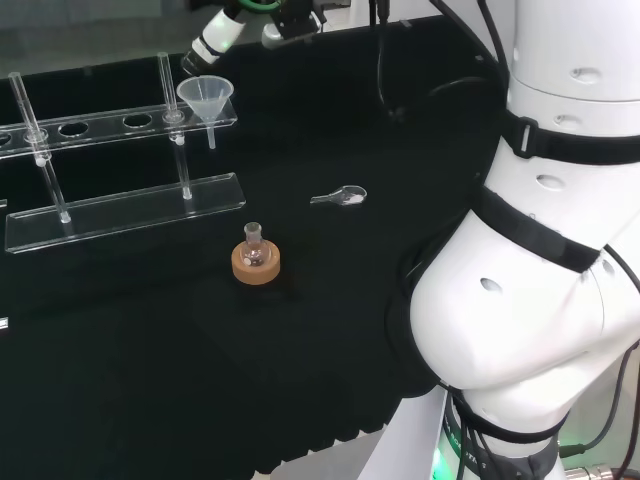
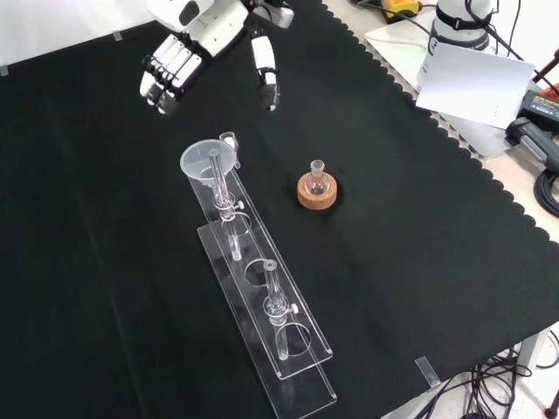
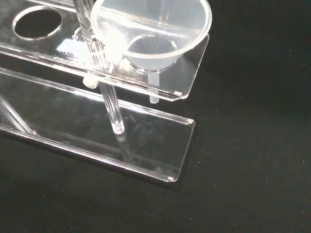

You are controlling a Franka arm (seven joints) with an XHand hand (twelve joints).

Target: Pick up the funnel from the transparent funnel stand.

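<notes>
In the front view the hand [image 2: 188, 54] hangs in the air, holding nothing, fingers [image 2: 166, 77] relaxed and thumb spread apart.

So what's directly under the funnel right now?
The funnel sits in an end hole of the clear stand's top shelf; its stem pokes through, above the stand's base plate. The cone hides the hole's rim.

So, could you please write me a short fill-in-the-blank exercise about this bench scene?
1. The funnel sits in the end hole of the transparent ____.
2. The small flask stands on a ____ ring.
3. The hand hovers beyond the funnel in the front view, its fingers holding ____.
4. The bench is covered with ____ cloth.

Missing words: stand; cork; nothing; black
</notes>
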